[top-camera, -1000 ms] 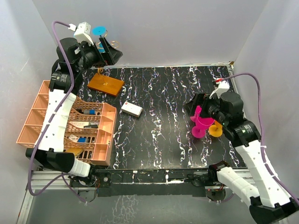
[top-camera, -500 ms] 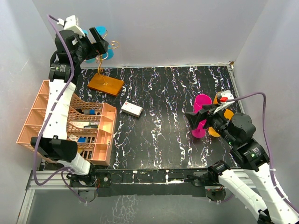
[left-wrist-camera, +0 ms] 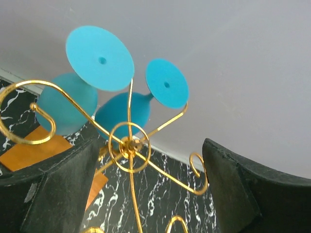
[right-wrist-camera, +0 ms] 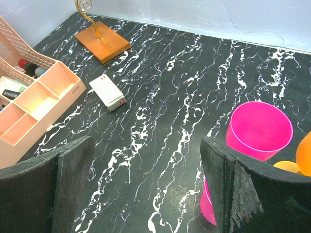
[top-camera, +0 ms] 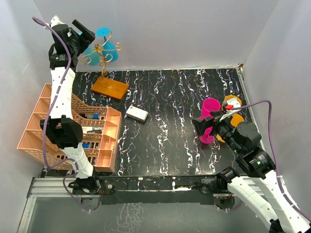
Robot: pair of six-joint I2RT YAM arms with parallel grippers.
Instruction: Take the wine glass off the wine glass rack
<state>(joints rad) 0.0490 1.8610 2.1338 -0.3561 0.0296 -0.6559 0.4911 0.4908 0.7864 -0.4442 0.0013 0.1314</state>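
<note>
Two blue glasses (top-camera: 111, 48) are hanging on the rack (top-camera: 110, 87), and the left gripper (top-camera: 86, 33) is hovering just beside the rack's top.

The glasses are hanging bowl down and foot up, because the curled gold arms are catching each foot. So, in my judgement, a glass needs to slide outward along its arm before it comes free. The left gripper is holding its jaws wide apart, gripping nothing, and is facing the rack's hub, probably to line up with one stem. The right gripper (right-wrist-camera: 146, 160), also wide and empty, is hovering well apart from the rack, near a pink and an orange glass standing far to the rack's right, probably to leave the way free.
</note>
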